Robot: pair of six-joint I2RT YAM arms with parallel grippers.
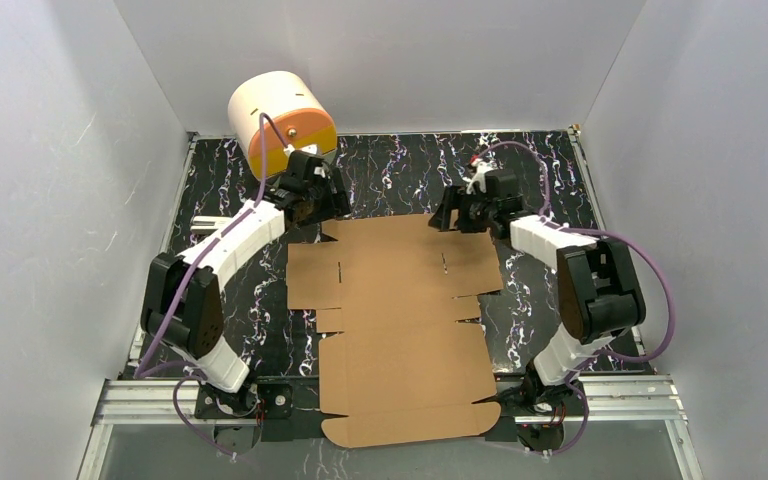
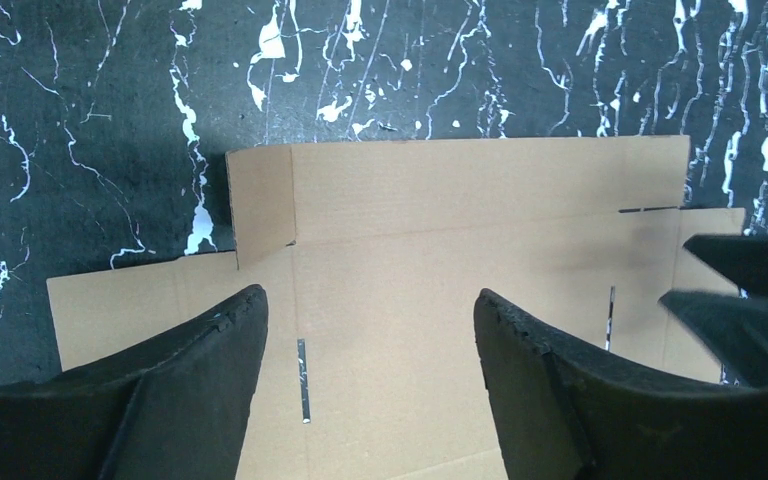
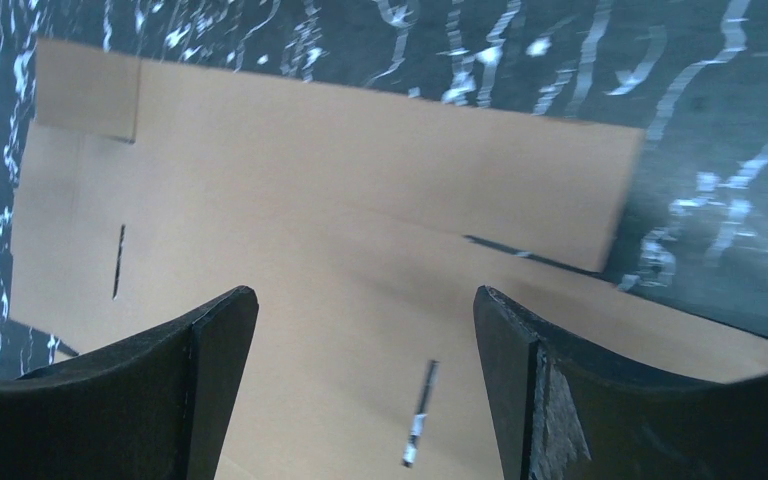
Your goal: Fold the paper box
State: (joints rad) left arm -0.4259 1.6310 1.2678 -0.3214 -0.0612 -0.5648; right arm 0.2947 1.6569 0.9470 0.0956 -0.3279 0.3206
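My left gripper (image 2: 367,295) and right gripper (image 3: 365,292) hover open and empty over the flat paper box (image 1: 400,320). Best to pinch the far flap's corners evenly and fold along the crease.

Top view: paper box (image 1: 400,310), a flat brown die-cut cardboard sheet, has its far left corner partly under the left gripper (image 1: 332,207) and far right corner under the right gripper (image 1: 450,215). Finger gaps unreadable from up there, too small and dark. Box's near flap covers a stretch of the aluminium rail (image 1: 130,400). Cream cylindrical cabinet with orange front (image 1: 275,115): lower right hidden behind the left arm (image 1: 245,235), front detail too small. Left wrist view: box cut off at bottom edge, black fingers (image 2: 190,380) too; right gripper clipped at right edge. Right wrist view: frame soft, slits smeared, box runs off bottom and right edges.
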